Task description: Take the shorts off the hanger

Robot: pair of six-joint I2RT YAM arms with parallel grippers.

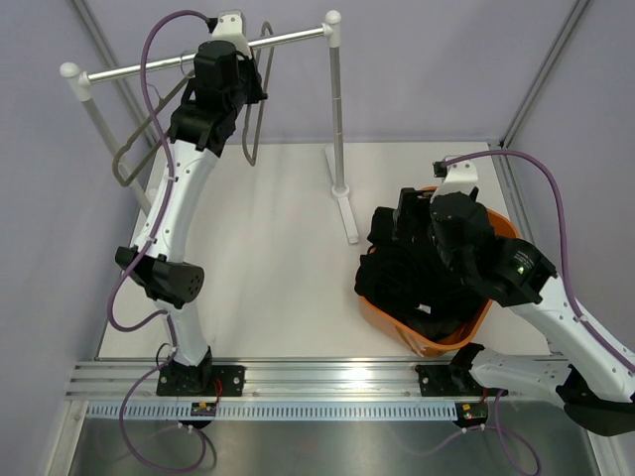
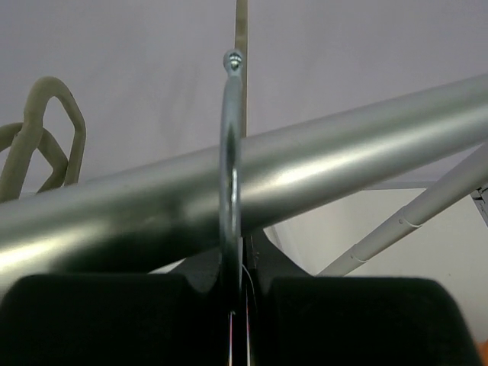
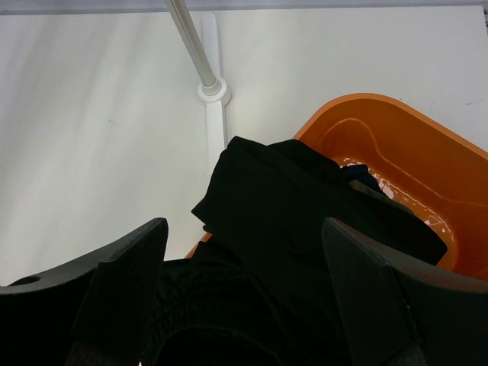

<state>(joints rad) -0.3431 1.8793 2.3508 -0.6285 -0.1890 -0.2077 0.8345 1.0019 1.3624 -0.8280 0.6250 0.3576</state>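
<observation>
I read this as the tail end of the job: the shorts [image 3: 282,206] lie in a dark heap in the orange basket [image 3: 396,130], one black pair draped over its left rim, and I can't tell the pairs apart in the pile. My right gripper [image 3: 244,229] hovers just above that heap with its fingers [image 3: 130,267] spread wide and nothing between them. Up at the rail [image 2: 366,145], my left gripper [image 2: 238,293] is pinched tight on the metal hook [image 2: 231,152] of a hanger [image 1: 254,129], and the hook sits over the rail. From above, that hanger hangs bare, with a second hanger [image 1: 134,164] well apart to its left, also bare. So the step in hand looks like parking the empty hanger. Next I'd want the hook resting fully on the rail, then ease the left fingers apart and back straight off so the hanger isn't dragged along.
</observation>
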